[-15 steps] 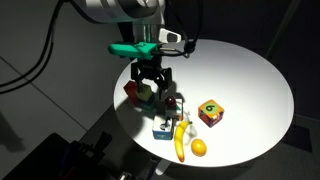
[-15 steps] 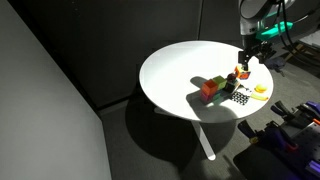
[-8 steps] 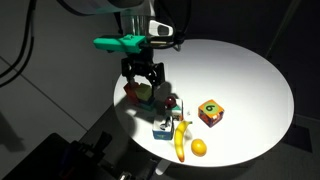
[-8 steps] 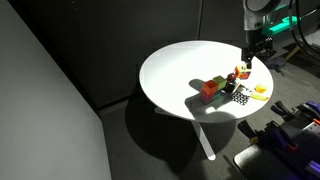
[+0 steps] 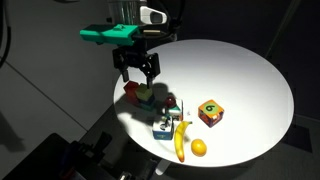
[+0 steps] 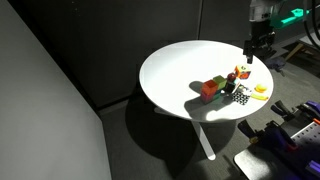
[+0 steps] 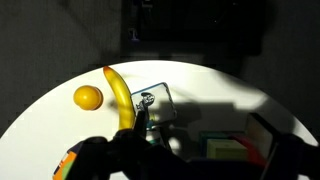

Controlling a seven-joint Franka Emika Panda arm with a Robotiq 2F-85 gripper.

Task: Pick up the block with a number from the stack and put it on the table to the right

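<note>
The block with a number (image 5: 210, 113) shows a green face with a dark "6" and orange-red sides. It stands alone on the round white table (image 5: 250, 70), not on another cube. A corner of it shows at the lower left of the wrist view (image 7: 68, 166). The bluish-white cube (image 5: 163, 127) sits apart from it, next to the banana, and also shows in the wrist view (image 7: 152, 103). My gripper (image 5: 137, 72) is open and empty. It hangs above the plain orange and green cubes, well to the left of the numbered block. It also shows in an exterior view (image 6: 250, 50).
A plain orange cube (image 5: 133, 91) and a green cube (image 5: 148, 97) sit together under the gripper. A banana (image 5: 181, 140) and an orange (image 5: 199, 148) lie near the table's front edge. A small red object (image 5: 172, 103) lies between the cubes and the banana.
The gripper has risen a little further from well above the plain orange and green cubes and shifted slightly left, staying open and empty. No object has moved.
</note>
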